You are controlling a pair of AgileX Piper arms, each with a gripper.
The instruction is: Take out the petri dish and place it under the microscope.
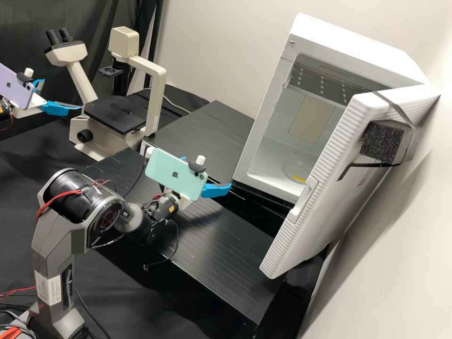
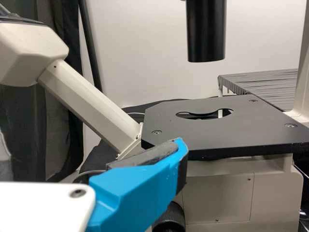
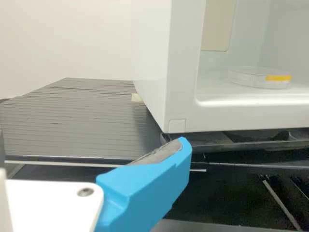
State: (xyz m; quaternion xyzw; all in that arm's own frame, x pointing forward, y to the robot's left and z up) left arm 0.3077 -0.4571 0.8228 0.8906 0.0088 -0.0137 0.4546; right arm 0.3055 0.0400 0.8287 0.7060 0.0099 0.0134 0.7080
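Note:
At the high view's left edge, my left gripper (image 1: 62, 95) stands open beside the microscope (image 1: 157, 87), level with its black stage (image 1: 115, 113). The left wrist view has the left gripper (image 2: 96, 152) with one blue finger in front of the stage (image 2: 260, 126). My right gripper (image 1: 208, 173) is open in front of the white chamber, outside its opening. A clear petri dish (image 1: 297, 168) with yellow tape lies on the chamber floor. From the right wrist, the right gripper (image 3: 94, 154) is lower than the petri dish (image 3: 248, 79) and apart from it.
The white chamber's thick door (image 1: 320, 174) stands open toward the front right. Black slatted boards (image 1: 207, 240) lie under and behind the right arm. The microscope's black tube (image 2: 206, 31) hangs above its stage; its eyepiece head (image 1: 66, 52) leans to the left.

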